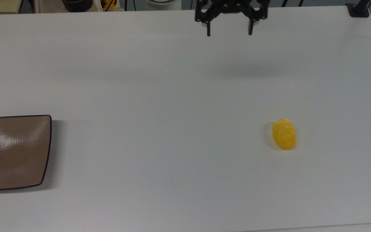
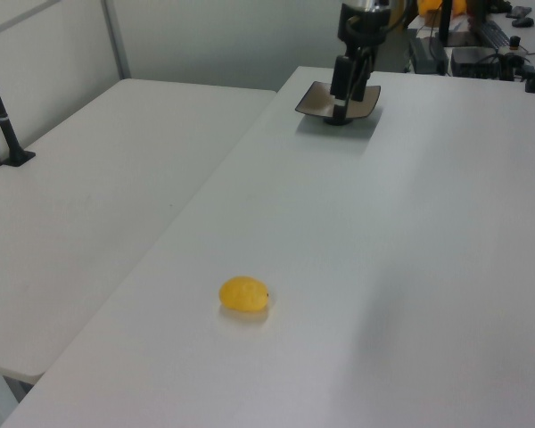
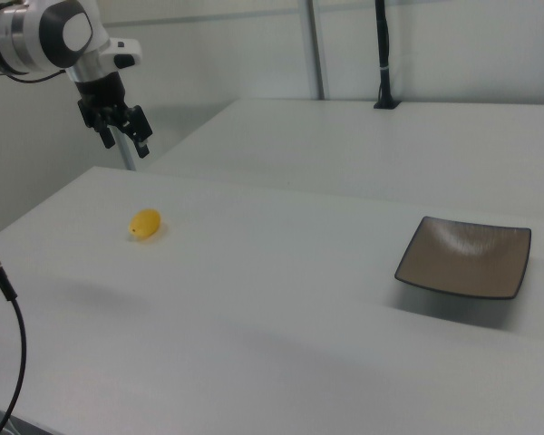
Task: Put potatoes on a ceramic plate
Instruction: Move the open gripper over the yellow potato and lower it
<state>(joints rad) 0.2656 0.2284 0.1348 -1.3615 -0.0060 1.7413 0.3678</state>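
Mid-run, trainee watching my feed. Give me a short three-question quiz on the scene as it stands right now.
1. True or false: the potato already lies on the ceramic plate.
2. The end effector is: A) open, B) shut on the potato, C) resting on the plate.
3. In the top view, on which side of the table is the plate?

Key:
1. False; it lies on the bare table, far from the plate.
2. A; its fingers stand wide apart, holding nothing.
3. The top view's left edge; the potato lies toward the top view's right.
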